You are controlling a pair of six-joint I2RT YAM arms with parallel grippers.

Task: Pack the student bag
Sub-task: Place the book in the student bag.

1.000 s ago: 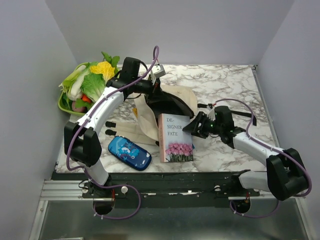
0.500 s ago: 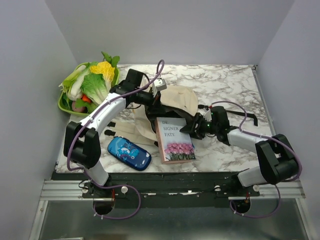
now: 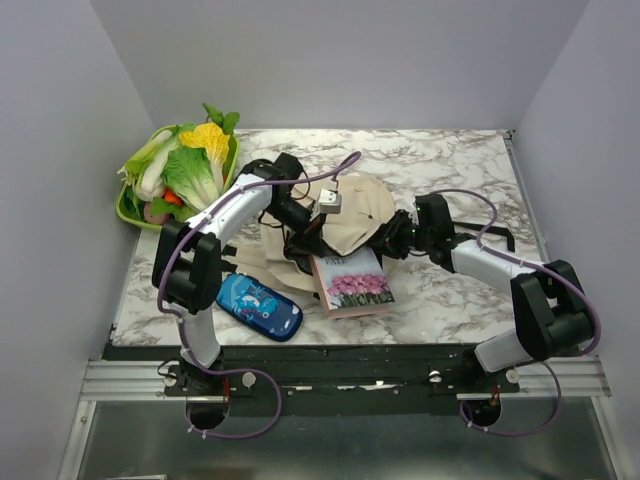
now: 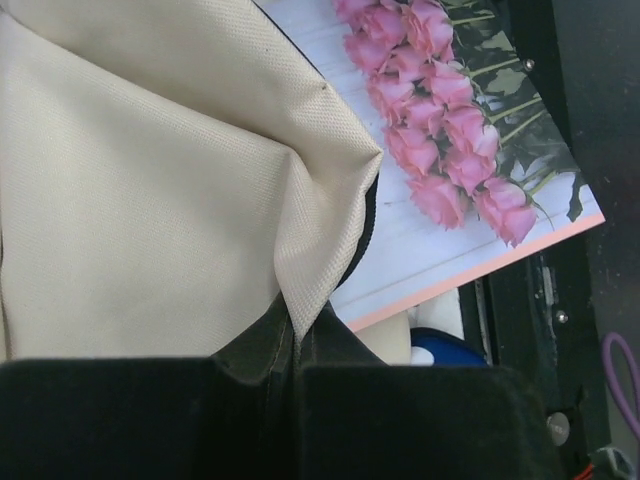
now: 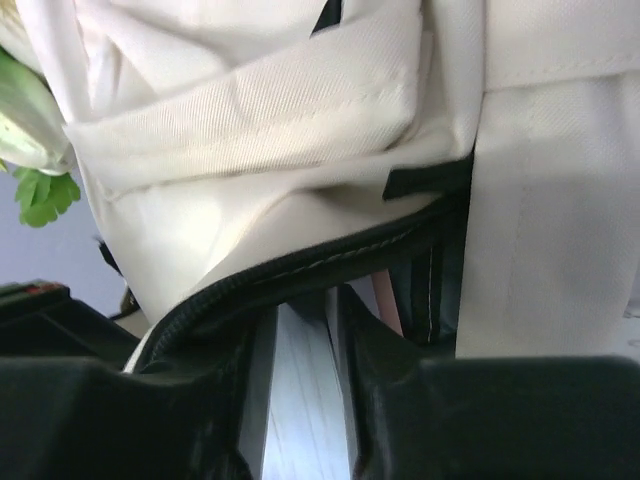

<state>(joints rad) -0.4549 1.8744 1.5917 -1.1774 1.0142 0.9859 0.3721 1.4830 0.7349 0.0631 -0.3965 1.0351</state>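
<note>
The beige student bag (image 3: 355, 200) lies mid-table, its black-zippered mouth toward the front. My left gripper (image 3: 316, 232) is shut on a fold of the bag's cloth (image 4: 300, 290) at the mouth's edge and holds it over a book with pink roses on its cover (image 3: 358, 285). The book's far end lies under that edge. My right gripper (image 3: 386, 240) is at the book's right side. In the right wrist view its fingers (image 5: 375, 350) are at the pale book (image 5: 300, 400) just below the bag's zipper rim (image 5: 300, 265).
A dark-blue patterned pencil case (image 3: 258, 306) lies at the front left, near the book. A green tray (image 3: 125, 210) of vegetables stands at the back left. The bag's beige straps (image 3: 250, 262) trail left and a black strap (image 3: 490, 232) lies to the right.
My left gripper has drawn the bag's edge forward over the top of the book. The right gripper has moved in toward the bag and its jaws have narrowed.
</note>
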